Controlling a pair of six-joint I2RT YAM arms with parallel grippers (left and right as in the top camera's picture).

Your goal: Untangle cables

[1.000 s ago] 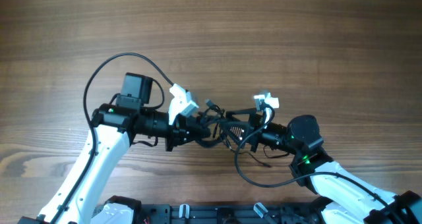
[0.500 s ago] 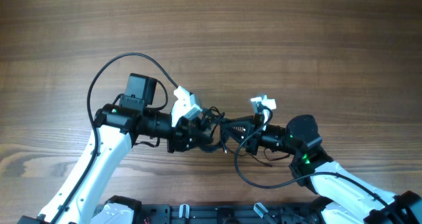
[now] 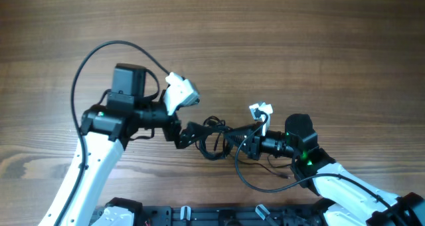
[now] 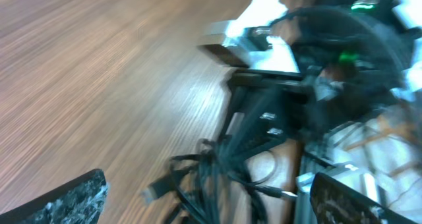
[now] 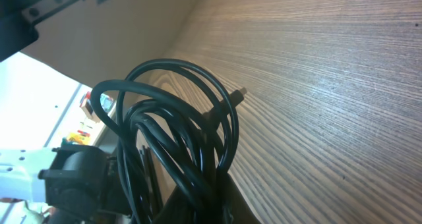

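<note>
Left fingers: released. They were clenched on the bundle a second ago; now they stand wide apart, drawn back leftward and just clear of it.
Cables: a looped black bundle held up above the desk, between the two arms and near the front edge. It has shifted slightly left and toward that edge.
Right fingers: clenched on the bundle's right end, having closed within the last second.
Meaning for the task: the hold has passed from left to right, which probably frees the left arm to pick out a single strand. The tangle itself looks undone no further.
Long axis: roughly left to right along the line between the arms, left end a little farther from the front edge.
Pointing: one plug juts from the coils toward open desk.
</note>
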